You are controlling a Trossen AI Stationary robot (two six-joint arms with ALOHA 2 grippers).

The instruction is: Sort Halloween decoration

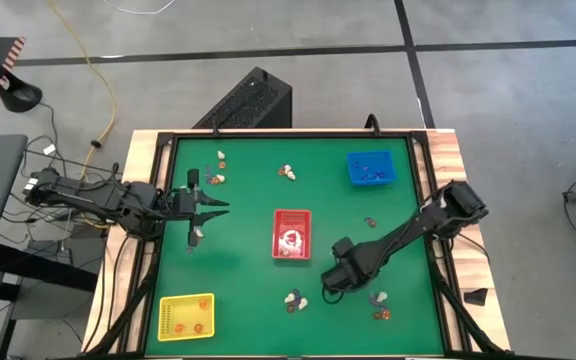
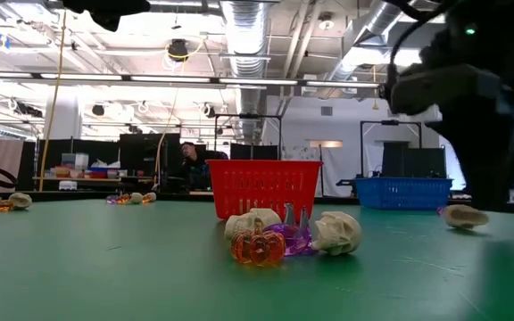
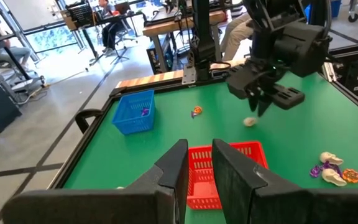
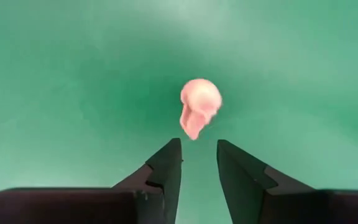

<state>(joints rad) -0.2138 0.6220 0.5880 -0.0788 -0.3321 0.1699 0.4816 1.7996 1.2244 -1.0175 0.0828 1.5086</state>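
Hovering your right gripper (image 4: pixel 199 163) over a cream skull trinket (image 4: pixel 199 107) just beyond its parted, empty fingertips, near the red tray (image 1: pixel 291 235), you leave the left gripper (image 3: pixel 199 171) narrow-gapped, holding nothing.

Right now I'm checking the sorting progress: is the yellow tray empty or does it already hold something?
Not empty. The high view shows the yellow tray holding a few small orange trinkets inside its walls.

Overhead straight down; low level across table; both sharing red tray (image 1: pixel 291 234).
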